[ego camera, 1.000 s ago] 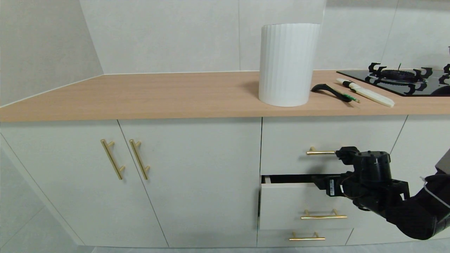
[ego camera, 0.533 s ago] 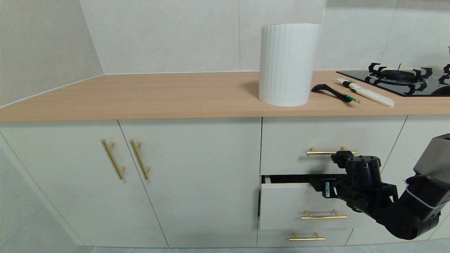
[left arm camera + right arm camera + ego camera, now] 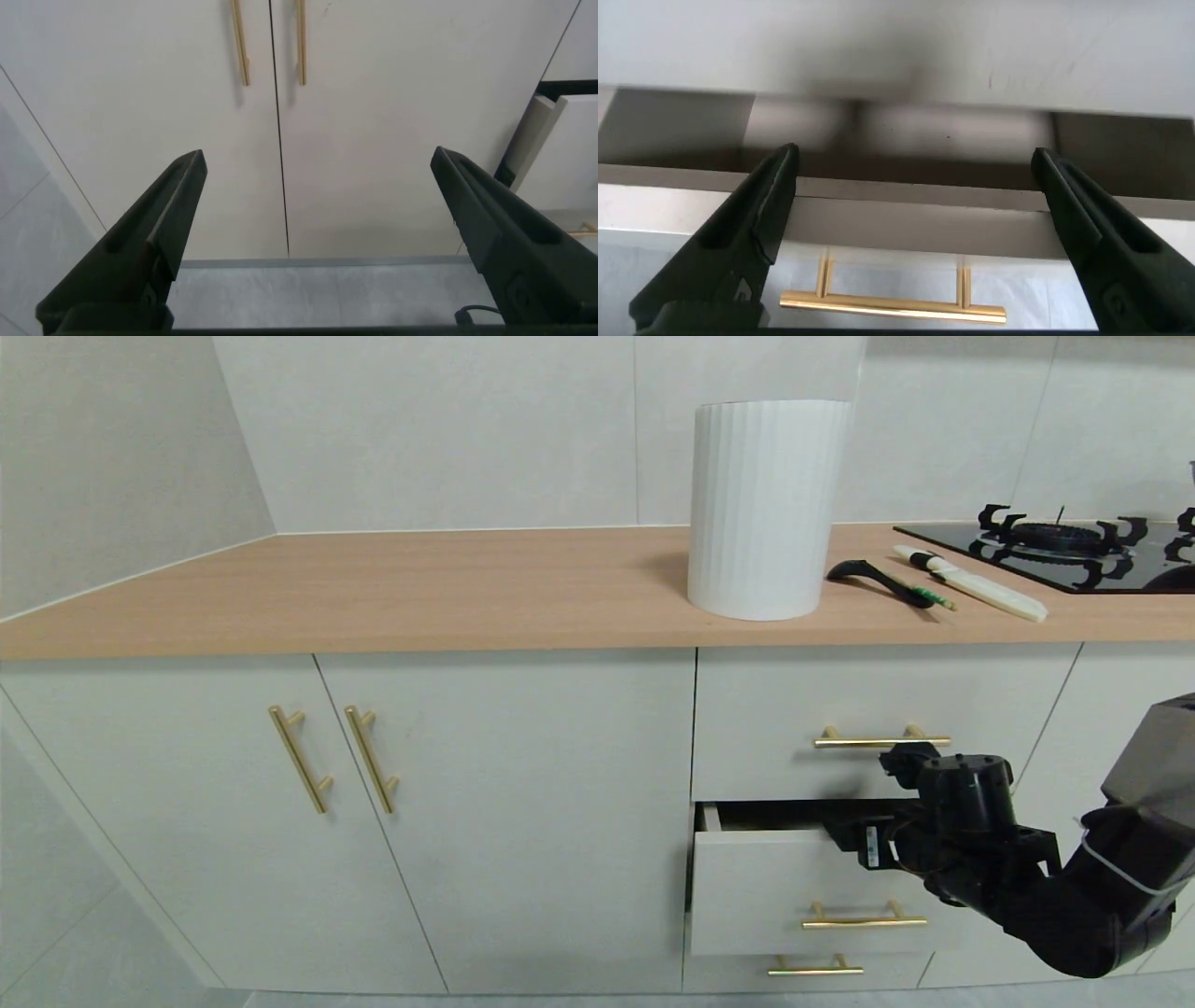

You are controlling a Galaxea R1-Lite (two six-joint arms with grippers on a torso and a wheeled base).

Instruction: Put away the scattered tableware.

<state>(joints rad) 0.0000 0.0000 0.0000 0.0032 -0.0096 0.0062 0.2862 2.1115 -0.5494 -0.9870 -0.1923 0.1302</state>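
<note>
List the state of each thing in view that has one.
Middle drawer, partly open.
Top drawer, shut.
Bottom drawer, shut.
Cabinet doors, shut.
Left end effector, open, empty.
Right end effector, open, at the drawer gap.
Black utensil, lying on the counter.
White utensil, lying beside it.

White ribbed canister (image 3: 764, 509), gold drawer handle (image 3: 864, 922)

Wooden countertop (image 3: 420, 588), white ribbed cylinder (image 3: 766, 509), black spoon (image 3: 878, 579), perhaps a knife (image 3: 976, 583)

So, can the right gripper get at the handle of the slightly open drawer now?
Probably yes. The right gripper is open at the drawer's top edge, and the handle lies just below it, with nothing between them.
</note>
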